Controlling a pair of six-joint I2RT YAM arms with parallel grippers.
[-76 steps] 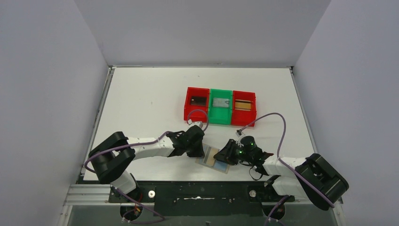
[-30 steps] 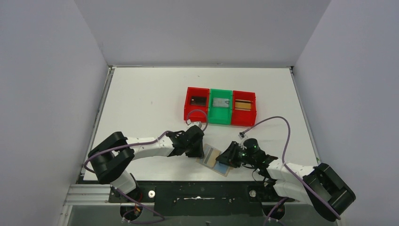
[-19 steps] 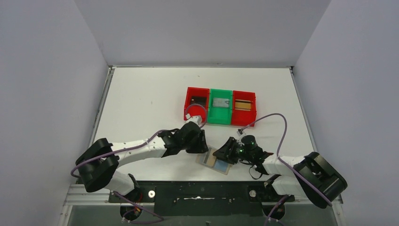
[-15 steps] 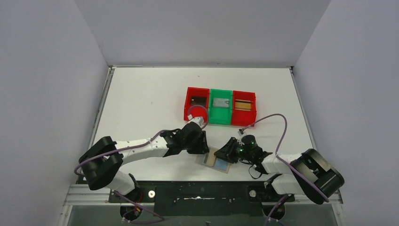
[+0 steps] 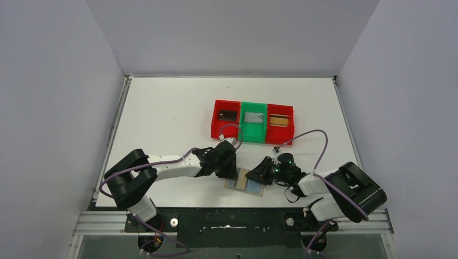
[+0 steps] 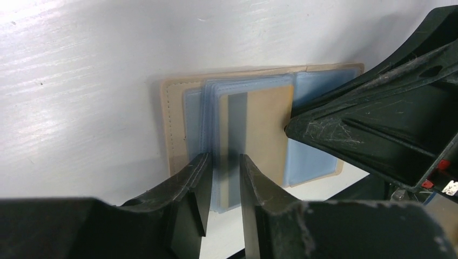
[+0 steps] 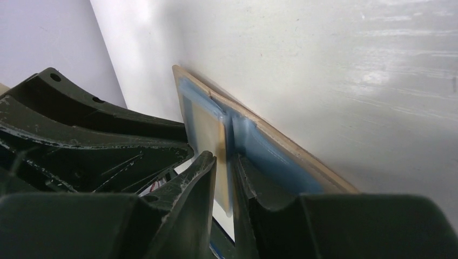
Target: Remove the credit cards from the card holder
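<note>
Tan card holder [image 5: 246, 185] — between left gripper [image 6: 224, 159] and right gripper [image 7: 224, 160]

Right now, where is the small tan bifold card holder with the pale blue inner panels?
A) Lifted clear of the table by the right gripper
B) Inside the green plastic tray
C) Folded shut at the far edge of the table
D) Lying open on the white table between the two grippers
D: the tan bifold card holder lies opened flat on the white table, blue panels up, with the left gripper and the right gripper at either side.
</note>
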